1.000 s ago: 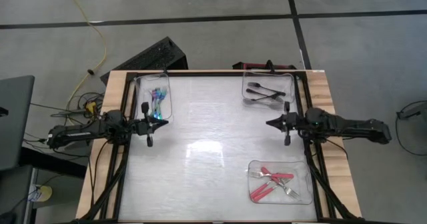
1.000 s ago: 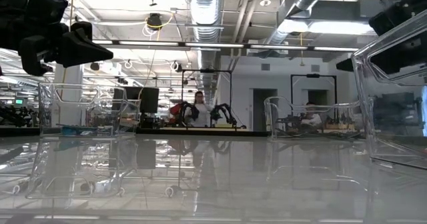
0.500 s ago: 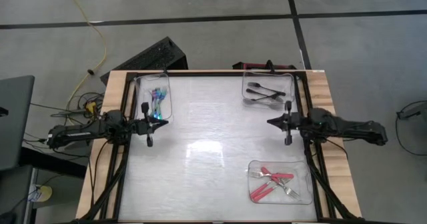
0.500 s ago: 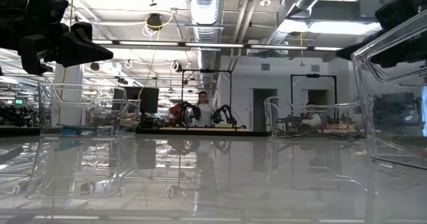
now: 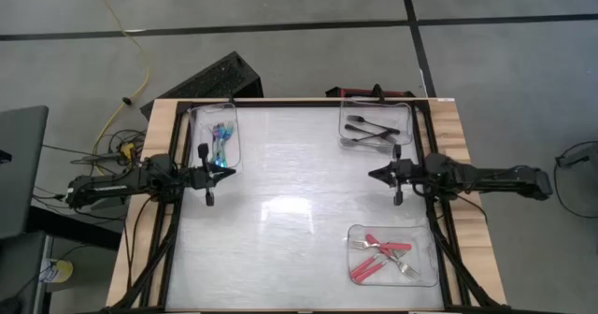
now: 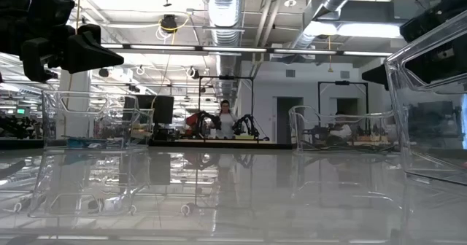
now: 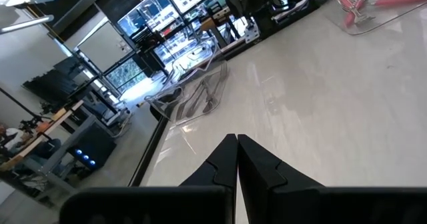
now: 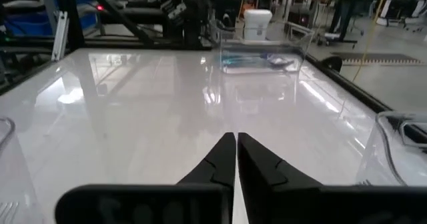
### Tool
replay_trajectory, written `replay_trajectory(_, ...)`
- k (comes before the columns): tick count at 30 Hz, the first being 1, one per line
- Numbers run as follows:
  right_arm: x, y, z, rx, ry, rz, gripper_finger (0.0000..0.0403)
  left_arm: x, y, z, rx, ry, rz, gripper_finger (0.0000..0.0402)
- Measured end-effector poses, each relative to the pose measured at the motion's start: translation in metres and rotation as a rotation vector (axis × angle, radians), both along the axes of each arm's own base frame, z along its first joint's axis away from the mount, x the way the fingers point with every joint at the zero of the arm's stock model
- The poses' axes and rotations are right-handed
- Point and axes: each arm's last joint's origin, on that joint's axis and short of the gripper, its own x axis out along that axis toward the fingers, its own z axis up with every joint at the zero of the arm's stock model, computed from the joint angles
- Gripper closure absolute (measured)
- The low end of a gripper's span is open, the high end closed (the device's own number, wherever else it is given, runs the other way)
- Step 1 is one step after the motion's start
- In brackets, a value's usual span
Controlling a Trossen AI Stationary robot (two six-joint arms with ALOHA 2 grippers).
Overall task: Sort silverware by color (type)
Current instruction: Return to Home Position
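Observation:
Blue-teal forks (image 5: pixel 220 144) lie in a clear tray (image 5: pixel 198 120) at the table's far left. Black forks (image 5: pixel 366 130) lie in a clear tray (image 5: pixel 404 113) at the far right. Red-pink forks (image 5: pixel 378 255) lie in a clear tray (image 5: pixel 428 278) at the near right. My left gripper (image 5: pixel 228 172) hovers shut at the table's left side, just near of the blue tray. My right gripper (image 5: pixel 372 175) hovers barely open at the right side, between the black and red trays. Both hold nothing. The wrist views show each pair of fingertips (image 7: pixel 236 141) (image 8: pixel 235 138) closed or nearly closed together.
The middle of the glossy white table (image 5: pixel 290 211) lies bare between the arms. A dark frame (image 5: pixel 422 136) runs along the table's sides. A person (image 6: pixel 225 117) stands in the room far behind the table.
My right gripper drew back slightly toward the table's right edge, then came forward again a little toward the table's middle, starting to open. The left arm kept still.

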Motion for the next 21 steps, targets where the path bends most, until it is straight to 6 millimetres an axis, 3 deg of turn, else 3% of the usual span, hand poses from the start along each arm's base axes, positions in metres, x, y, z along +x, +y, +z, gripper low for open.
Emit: replay_trajectory(21, 0.0009, -0.0002, -0.0017, 0.002, 0.020, -0.005, 0.0360, 0.0000, 0.0000, -0.0003, -0.001, 0.003, 0.000, 0.0402)
